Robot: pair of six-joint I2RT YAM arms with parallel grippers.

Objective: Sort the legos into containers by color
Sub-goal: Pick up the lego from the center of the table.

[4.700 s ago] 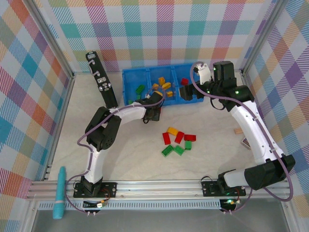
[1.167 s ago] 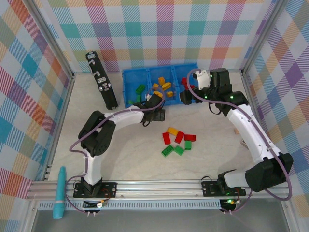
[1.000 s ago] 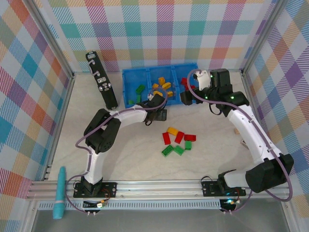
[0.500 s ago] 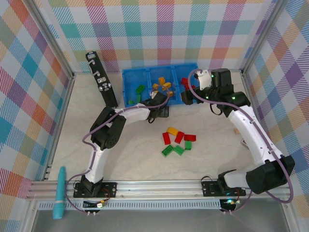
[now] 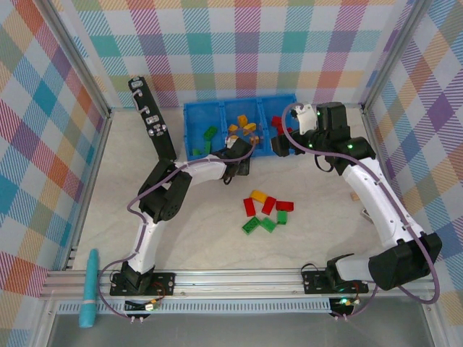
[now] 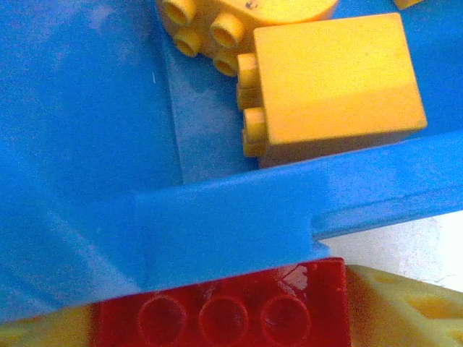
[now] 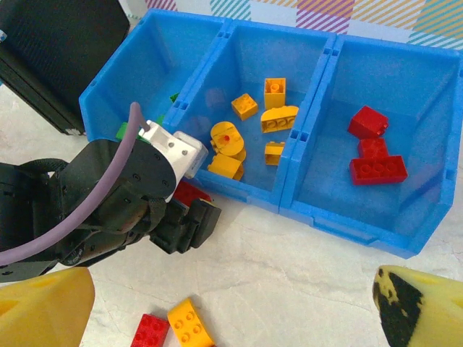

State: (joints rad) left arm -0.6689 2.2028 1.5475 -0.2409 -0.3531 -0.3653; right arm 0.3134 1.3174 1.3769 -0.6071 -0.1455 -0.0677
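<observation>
The left gripper [image 6: 221,322] is closing on a red brick [image 6: 217,300] just beside the blue bin [image 6: 224,224], the right gripper [image 7: 231,311] stands wide: lifting may snag the bin's lip and spill it among the yellow bricks [image 6: 333,87].

Pastel plaid fabric walls [image 5: 246,50] in pink, teal, yellow and lilac checks close the space on three sides, stretched between slanting silver aluminium frame posts [image 5: 79,69]. Below them lies a pale cream, faintly marbled tabletop [image 5: 202,231], evenly lit with only soft shadows. A ribbed silver aluminium rail [image 5: 239,278] runs along its near edge, with a grey strip of floor [image 5: 239,329] beyond.
</observation>
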